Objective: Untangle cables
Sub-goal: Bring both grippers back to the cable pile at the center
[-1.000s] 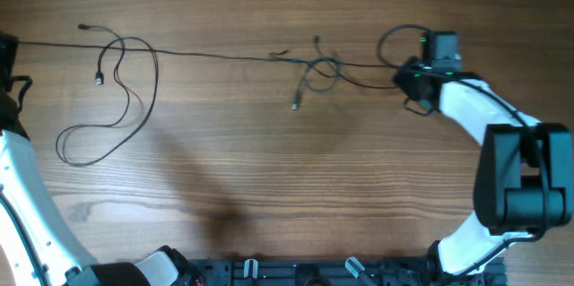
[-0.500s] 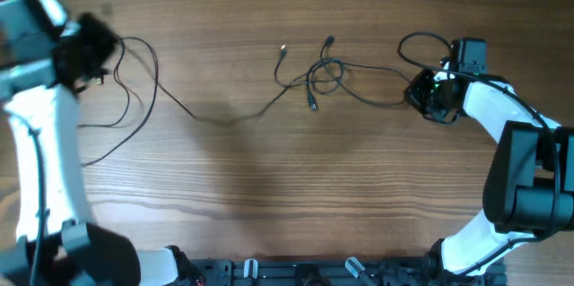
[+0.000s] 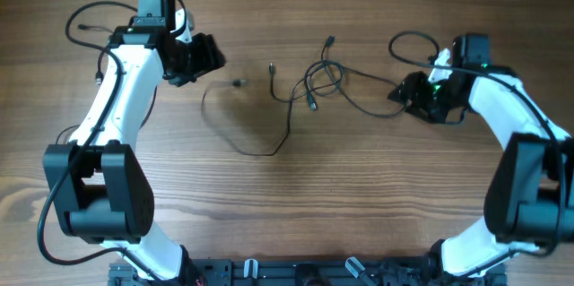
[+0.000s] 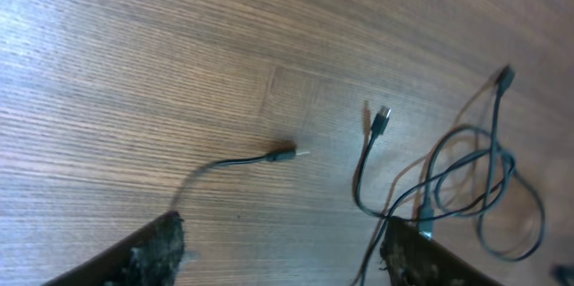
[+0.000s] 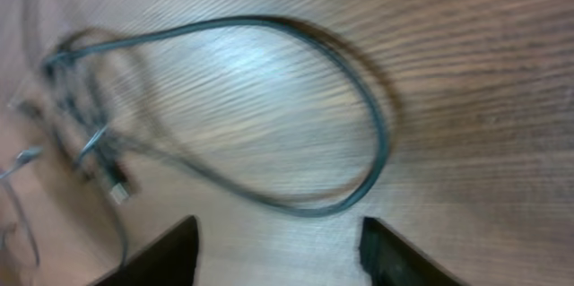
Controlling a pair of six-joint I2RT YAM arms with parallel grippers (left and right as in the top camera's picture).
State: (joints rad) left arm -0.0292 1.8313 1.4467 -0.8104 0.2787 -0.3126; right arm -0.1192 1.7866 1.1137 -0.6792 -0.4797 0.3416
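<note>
Now thin black cables (image 3: 321,75) lie knotted in loose loops at the middle of the worktop (image 3: 287,205), brown streaky wood. Beside them the left claw (image 3: 213,56) and the right claw (image 3: 401,94) stand wide, both empty.

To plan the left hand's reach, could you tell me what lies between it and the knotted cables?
Overhead view: a silver-tipped plug end and a second plug end lie between the left hand and the knotted cables.
</note>
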